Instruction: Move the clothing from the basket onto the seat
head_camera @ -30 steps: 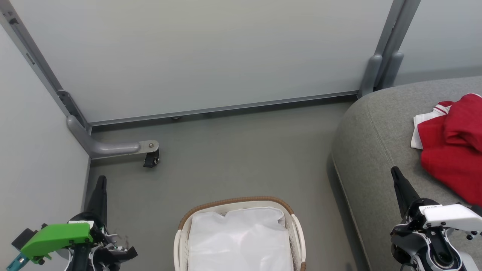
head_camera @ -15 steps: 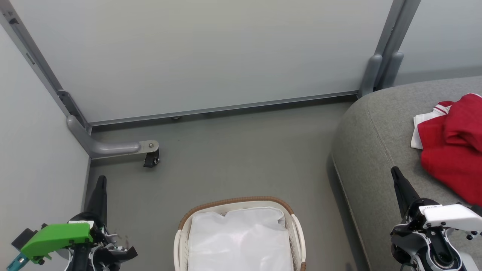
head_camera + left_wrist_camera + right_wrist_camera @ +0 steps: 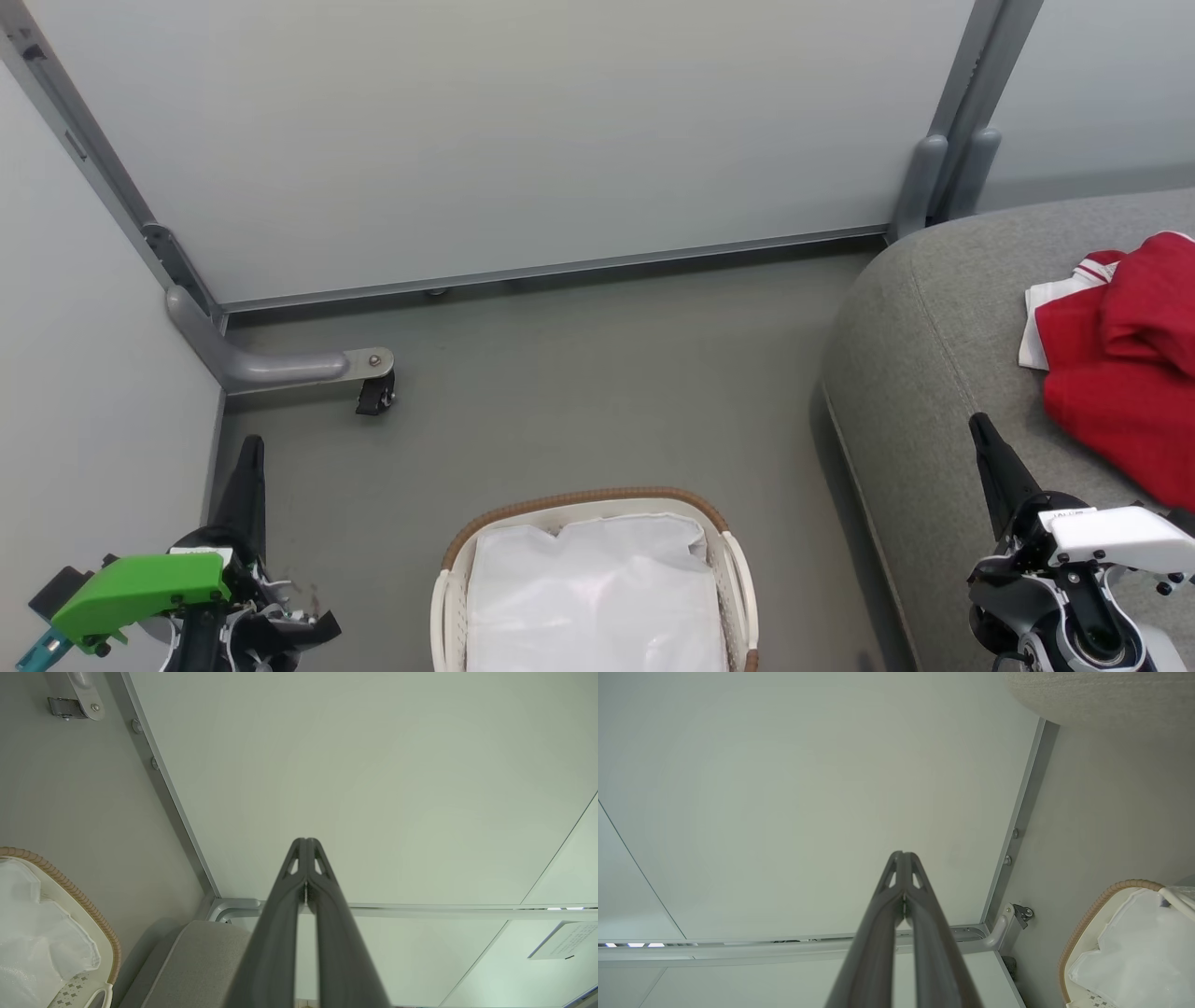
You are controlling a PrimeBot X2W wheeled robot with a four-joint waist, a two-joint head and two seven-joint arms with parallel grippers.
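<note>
Nearest, at the left, the left gripper (image 3: 250,446) points away with its two dark fingers pressed together, holding nothing. At the near right the right gripper (image 3: 978,425) stands the same way, fingers closed tip to tip and empty, seen against the grey seat (image 3: 920,355). Between them the basket (image 3: 586,497) sits on the floor (image 3: 579,373), its white liner (image 3: 597,597) showing inside. Farther right, the clothing (image 3: 1120,392) lies crumpled on the seat, well apart from the basket. Beyond, at the far left, a caster foot (image 3: 375,392) stands before the pale partition panels (image 3: 513,140).
</note>
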